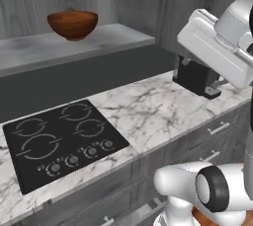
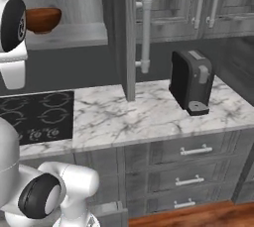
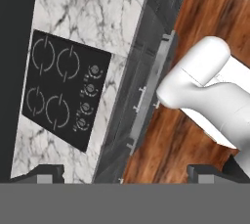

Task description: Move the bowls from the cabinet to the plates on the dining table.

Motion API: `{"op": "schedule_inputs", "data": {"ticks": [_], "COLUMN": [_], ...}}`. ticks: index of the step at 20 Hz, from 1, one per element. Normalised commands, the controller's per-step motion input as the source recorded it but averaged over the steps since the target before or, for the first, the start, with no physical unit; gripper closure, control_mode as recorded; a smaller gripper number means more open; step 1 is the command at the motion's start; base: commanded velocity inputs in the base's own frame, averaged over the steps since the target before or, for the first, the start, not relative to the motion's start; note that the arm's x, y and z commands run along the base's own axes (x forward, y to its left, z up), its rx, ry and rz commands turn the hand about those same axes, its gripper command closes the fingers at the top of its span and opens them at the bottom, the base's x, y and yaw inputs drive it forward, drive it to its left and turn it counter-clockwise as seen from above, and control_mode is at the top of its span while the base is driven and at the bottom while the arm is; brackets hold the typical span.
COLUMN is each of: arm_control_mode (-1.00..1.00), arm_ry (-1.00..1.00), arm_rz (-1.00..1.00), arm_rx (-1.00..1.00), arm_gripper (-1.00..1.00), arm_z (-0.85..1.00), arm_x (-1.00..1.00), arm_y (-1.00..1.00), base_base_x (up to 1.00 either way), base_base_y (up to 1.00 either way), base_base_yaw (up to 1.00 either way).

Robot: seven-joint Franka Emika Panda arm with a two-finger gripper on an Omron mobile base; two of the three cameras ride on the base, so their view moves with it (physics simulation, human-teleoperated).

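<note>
With my claw [image 3: 122, 174] spread wide and empty, looking down over the cooktop [image 1: 62, 141], the reddish-brown wooden bowl [image 1: 72, 24] sits on the open cabinet shelf [image 1: 64, 47] above that cooktop, probably light, stiff and glossy-slick, best pinched across its rim.

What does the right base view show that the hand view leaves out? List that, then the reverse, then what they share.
Right base view adds: the brown bowl on a shelf, the cabinet door swung open, and a black coffee machine.
Hand view adds: the gripper, fingertips wide apart and holding nothing.
Shared: the black cooktop, the marble counter, the drawers and the wood floor.
</note>
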Motion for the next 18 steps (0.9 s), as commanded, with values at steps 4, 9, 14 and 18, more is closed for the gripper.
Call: {"op": "schedule_inputs", "data": {"ticks": [4,9,14,18], "arm_control_mode": [1.0,1.0,1.0,1.0], "arm_ry": [0.0,0.0,0.0,0.0], "arm_rz": [0.0,0.0,0.0,0.0], "arm_rx": [0.0,0.0,0.0,0.0], "arm_gripper": [-1.0,-1.0,-1.0,-1.0], "arm_z": [0.0,0.0,0.0,0.0], "arm_x": [0.0,0.0,0.0,0.0], "arm_y": [0.0,0.0,0.0,0.0], "base_base_x": [0.25,0.15,0.0,0.0], "base_base_y": [1.0,1.0,0.99,0.92], "base_base_yaw": [-0.01,0.01,0.16,0.22]}}
